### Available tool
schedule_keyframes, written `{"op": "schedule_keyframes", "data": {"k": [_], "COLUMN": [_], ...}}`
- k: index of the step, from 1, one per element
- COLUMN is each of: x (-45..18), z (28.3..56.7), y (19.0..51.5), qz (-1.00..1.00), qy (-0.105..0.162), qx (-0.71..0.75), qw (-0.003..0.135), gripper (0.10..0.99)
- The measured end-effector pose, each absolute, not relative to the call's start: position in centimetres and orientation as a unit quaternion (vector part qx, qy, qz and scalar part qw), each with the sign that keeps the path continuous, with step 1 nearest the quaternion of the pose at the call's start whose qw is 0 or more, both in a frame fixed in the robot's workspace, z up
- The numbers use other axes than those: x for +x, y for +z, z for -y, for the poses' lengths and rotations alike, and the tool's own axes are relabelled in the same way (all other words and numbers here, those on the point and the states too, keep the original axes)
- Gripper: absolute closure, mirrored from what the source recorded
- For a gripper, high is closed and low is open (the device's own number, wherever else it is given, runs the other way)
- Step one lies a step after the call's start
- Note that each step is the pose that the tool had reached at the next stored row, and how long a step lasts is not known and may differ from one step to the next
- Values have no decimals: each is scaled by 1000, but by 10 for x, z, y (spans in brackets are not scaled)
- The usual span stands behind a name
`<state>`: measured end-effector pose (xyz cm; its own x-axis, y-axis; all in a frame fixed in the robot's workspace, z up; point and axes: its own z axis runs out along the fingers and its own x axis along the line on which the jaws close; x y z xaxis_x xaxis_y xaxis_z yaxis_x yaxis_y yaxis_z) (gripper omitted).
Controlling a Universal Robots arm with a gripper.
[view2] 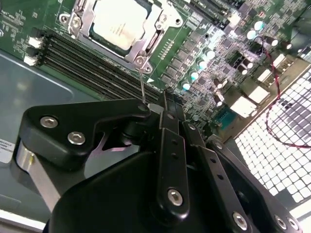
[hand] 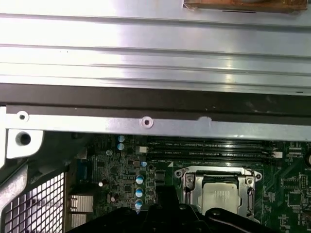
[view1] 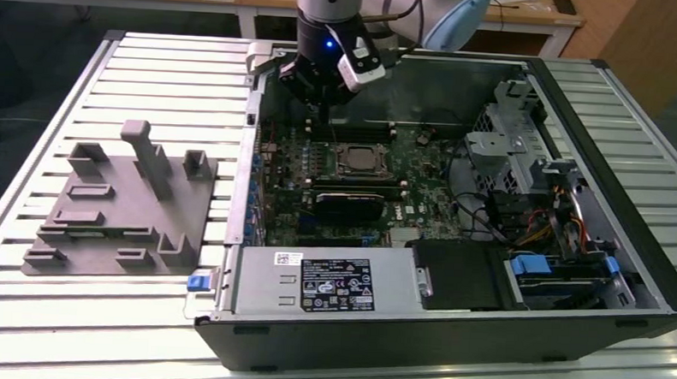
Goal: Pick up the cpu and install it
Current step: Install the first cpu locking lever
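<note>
Found the small flat square silver-grey cpu (view1: 360,159) (view2: 119,22) (hand: 219,196) lying inside the bright metal socket frame (view2: 156,24) on the green motherboard (view1: 430,193), in the middle of the open black computer case (view1: 423,347). Appears level within the frame; cannot confirm full seating.

Placed the black gripper (view1: 315,111) (view2: 163,97) above the motherboard, just beside the socket frame on the side of the black memory slots (view2: 82,58), near the case's rear wall. Holding nothing visible. Closed.

Noted a thin wire lever (view2: 142,82) rising from a corner of the socket frame up to the gripper.

Risks, as judged:
- Snagging or bending the wire lever, given how close it stands to the gripper.
- Damaging socket contacts if pressed while the cpu sits skewed in the frame.
- Striking the memory slots or the case's rear wall through any sideways drift.

Left outside the case: grey moulded plastic tray (view1: 121,214) on the slatted metal table (view1: 35,330).
</note>
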<state>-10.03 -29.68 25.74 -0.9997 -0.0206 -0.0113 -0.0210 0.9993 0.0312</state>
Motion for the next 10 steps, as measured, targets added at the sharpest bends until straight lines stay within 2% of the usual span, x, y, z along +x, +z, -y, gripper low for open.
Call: {"op": "schedule_keyframes", "data": {"k": [10], "x": [-97], "z": [293], "y": [256], "qz": [-1000], "qy": [16], "qx": [-10], "qw": [6], "gripper": [980]}}
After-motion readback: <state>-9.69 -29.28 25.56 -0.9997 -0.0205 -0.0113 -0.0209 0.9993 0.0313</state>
